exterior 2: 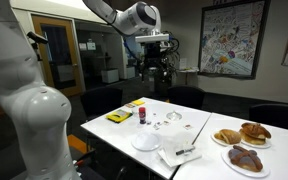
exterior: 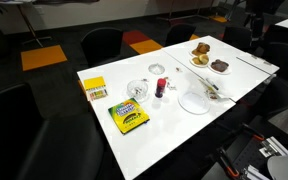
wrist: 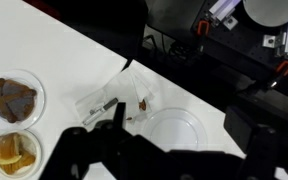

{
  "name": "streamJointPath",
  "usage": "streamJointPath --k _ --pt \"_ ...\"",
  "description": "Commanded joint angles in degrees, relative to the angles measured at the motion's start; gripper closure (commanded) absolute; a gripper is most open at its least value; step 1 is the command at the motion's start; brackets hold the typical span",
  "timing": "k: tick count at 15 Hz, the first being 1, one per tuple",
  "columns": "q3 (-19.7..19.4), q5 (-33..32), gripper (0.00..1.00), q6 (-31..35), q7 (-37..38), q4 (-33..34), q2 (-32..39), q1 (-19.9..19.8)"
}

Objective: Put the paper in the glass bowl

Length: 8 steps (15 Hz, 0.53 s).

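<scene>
Hovering high above the table point(exterior 2: 200, 128), gripper point(exterior 2: 156, 66), jaws wide open. Lying just beside white plate point(exterior: 195, 101), paper point(exterior: 216, 92); standing near crayon box point(exterior: 127, 118), well apart from paper, glass bowl point(exterior: 137, 90).

The gripper point(exterior 2: 156, 66) hung high above the white desk point(exterior 2: 112, 131) (its fingers wide open), well apart from the white plate point(exterior 2: 146, 142) and the pastries point(exterior 2: 242, 134).

From here I see a white table point(exterior: 174, 130) ringed by black chairs point(exterior: 104, 43) and orange carpet squares point(exterior: 42, 57) upper left.
</scene>
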Motion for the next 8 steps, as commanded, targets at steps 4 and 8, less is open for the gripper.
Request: streamJointPath --k 4,8 --pt "2.5 -4.7 0.00 0.0 -6.8 0.1 1.1 0.1" --pt "2.9 -5.3 0.00 -0.1 -7.6 0.1 1.1 0.4"
